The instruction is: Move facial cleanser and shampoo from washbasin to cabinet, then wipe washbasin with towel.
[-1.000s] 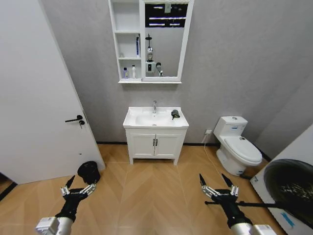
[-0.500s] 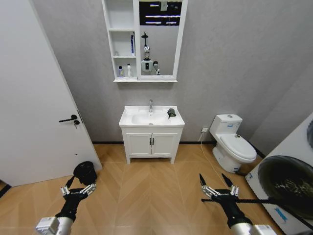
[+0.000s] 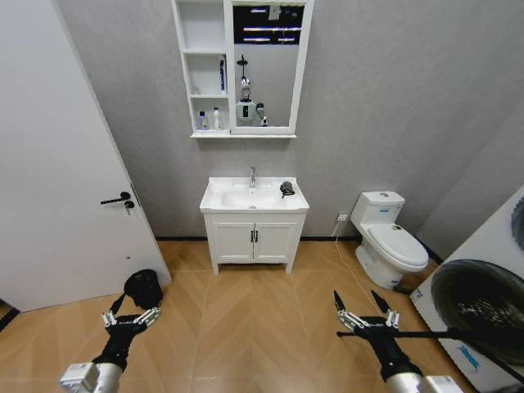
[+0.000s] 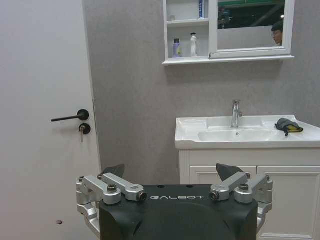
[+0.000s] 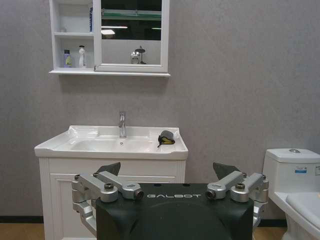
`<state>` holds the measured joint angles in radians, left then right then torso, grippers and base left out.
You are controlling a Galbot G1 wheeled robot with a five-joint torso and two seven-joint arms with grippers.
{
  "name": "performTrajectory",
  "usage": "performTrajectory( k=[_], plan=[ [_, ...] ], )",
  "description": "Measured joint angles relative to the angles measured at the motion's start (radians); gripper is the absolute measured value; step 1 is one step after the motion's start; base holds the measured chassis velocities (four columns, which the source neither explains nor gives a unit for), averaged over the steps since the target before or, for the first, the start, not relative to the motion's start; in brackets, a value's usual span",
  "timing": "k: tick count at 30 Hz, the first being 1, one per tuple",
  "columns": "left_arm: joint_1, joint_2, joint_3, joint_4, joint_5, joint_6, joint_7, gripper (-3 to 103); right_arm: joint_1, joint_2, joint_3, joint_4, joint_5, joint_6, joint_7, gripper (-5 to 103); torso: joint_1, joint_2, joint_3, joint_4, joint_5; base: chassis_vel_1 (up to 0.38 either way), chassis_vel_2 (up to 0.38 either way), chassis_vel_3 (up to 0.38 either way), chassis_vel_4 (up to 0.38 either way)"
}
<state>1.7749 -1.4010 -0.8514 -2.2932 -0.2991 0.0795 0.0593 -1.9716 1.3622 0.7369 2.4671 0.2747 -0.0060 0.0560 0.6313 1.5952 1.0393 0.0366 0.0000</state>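
Cabinet (image 3: 204,74): two small bottles (image 4: 184,47) on the bottom shelf, one blue bottle (image 3: 221,75) upright on the shelf above. Towel (image 3: 286,188) sits at the washbasin's (image 3: 254,197) back right corner, tap (image 3: 252,177) at the back edge. We see a door (image 3: 57,164) left, toilet (image 3: 391,244) right, and a black object (image 3: 144,288) on the floor by the door. Floor between us and the washbasin is open. Left gripper (image 3: 130,316) and right gripper (image 3: 365,313) well above the floor, jaws spread, holding nothing.
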Motion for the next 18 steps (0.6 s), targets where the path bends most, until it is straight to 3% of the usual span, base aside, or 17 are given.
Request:
performTrajectory(
  k=[18],
  plan=[
    [0.0,0.0,0.0,0.0,0.0,0.0,0.0,100,0.0,0.0,0.0,0.0,0.0,0.0,0.0,100,0.0,0.0,0.0,0.0,0.0,0.0,0.0,0.0,0.0]
  ],
)
